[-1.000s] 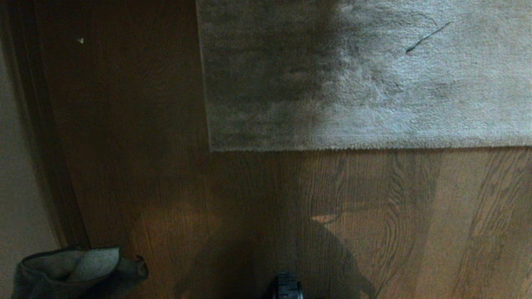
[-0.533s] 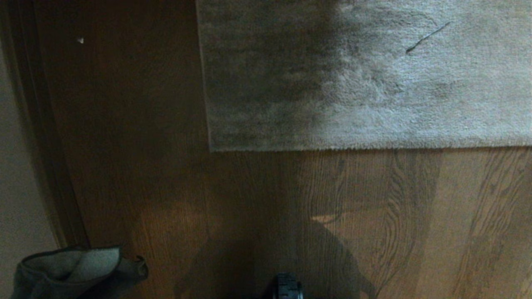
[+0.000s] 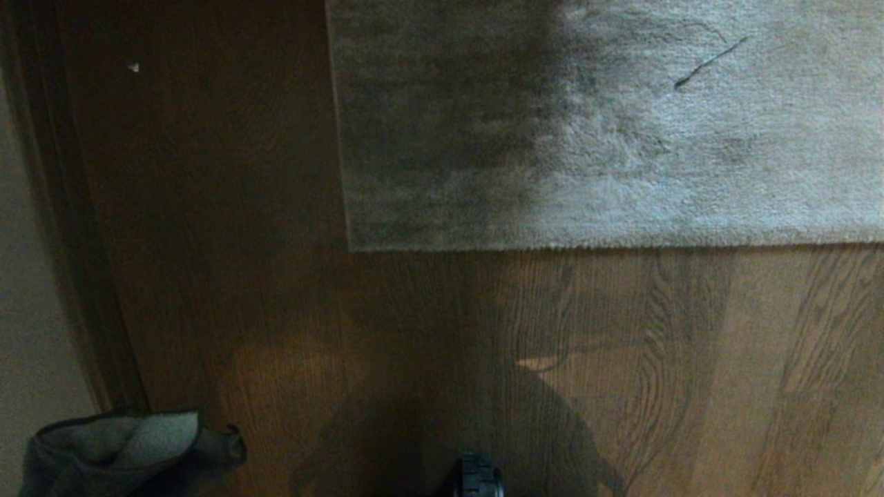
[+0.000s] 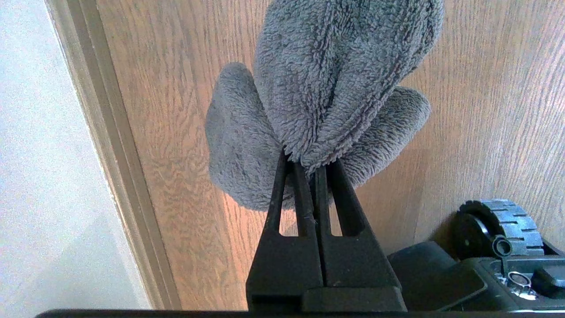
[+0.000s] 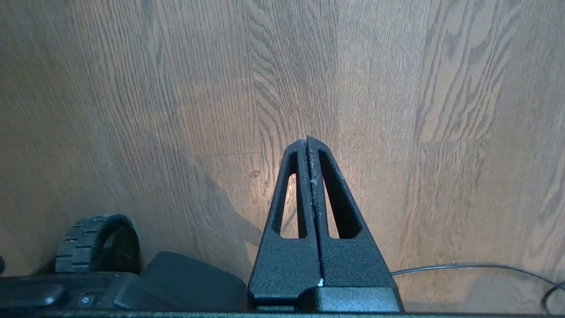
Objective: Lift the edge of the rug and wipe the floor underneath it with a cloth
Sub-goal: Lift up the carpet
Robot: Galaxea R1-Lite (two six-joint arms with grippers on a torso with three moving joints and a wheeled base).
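Observation:
The light grey rug (image 3: 621,138) lies flat across the upper part of the head view, its near hem straight and its left corner at the middle. Brown wood-plank floor (image 3: 621,359) fills the area in front of it and to its left. The grey fluffy cloth (image 4: 326,88) hangs bunched from my left gripper (image 4: 309,165), which is shut on it; the cloth (image 3: 124,449) also shows at the head view's bottom left corner. My right gripper (image 5: 308,140) is shut with nothing in it, above bare floor (image 5: 397,110), well short of the rug.
A pale wall with a dark wooden baseboard (image 3: 76,262) runs along the left. One of my base wheels (image 3: 478,478) shows at the bottom middle. A thin cable (image 5: 476,266) lies on the floor to my right. A dark thread-like mark (image 3: 711,62) lies on the rug.

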